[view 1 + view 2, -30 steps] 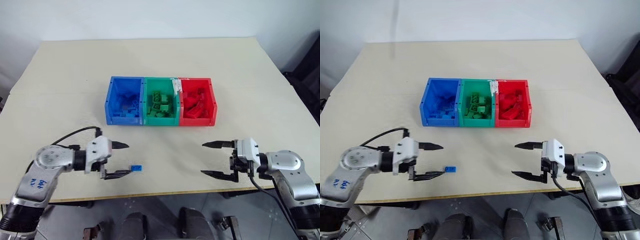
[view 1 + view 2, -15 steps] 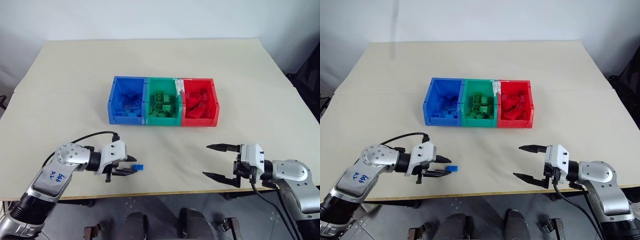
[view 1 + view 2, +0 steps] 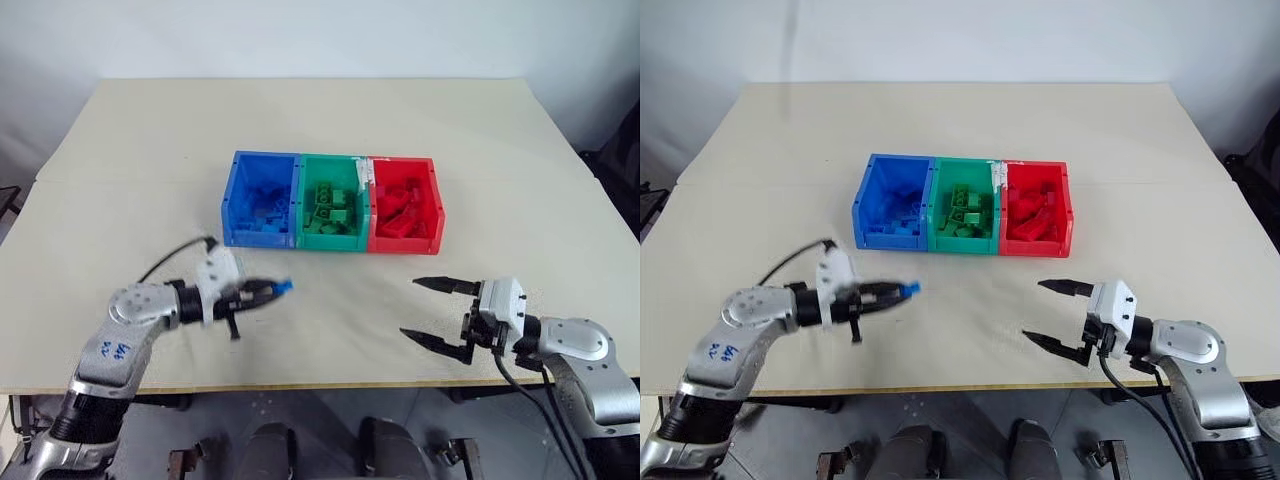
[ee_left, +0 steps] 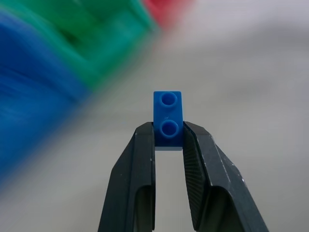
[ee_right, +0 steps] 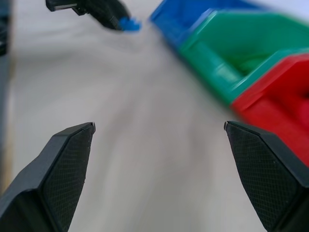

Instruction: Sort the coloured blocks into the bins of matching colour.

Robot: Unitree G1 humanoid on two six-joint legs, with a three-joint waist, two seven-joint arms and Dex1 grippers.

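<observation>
Blue block (image 4: 168, 120): a small oblong plastic brick with two round studs in a row on its glossy top face, sitting pinched between the left gripper's fingertips, its near end between the pads and its far end sticking out past them.
Block's place: hanging above the table (image 3: 140, 150) in front of the blue bin, nearer to it than to the table's front edge and apart from the bins.
Left gripper (image 3: 268, 289): two black tapered fingers (image 4: 137, 164) with finely cross-hatched inner pads, pressing in on the block's two long sides and pointing roughly level toward the robot's right.
Right gripper (image 3: 432, 311): its black, pointed fingers (image 5: 67, 159) are standing spread wide apart, textured with a fine diamond grid, holding nothing, hovering over the table in front of the red bin.
Bins: three joined open-topped boxes of smooth moulded plastic standing in a row at mid-table, blue bin (image 3: 232, 195) on the robot's left, green bin (image 3: 333, 240) in the middle, red bin (image 3: 434, 200) on the right.
Bin contents: each one is holding a heap of studded bricks of its own colour.
Table: a flat, matte, pale beige top with a straight front edge.
Cable (image 3: 790, 258): a thin black loop arching up from behind the left wrist.
</observation>
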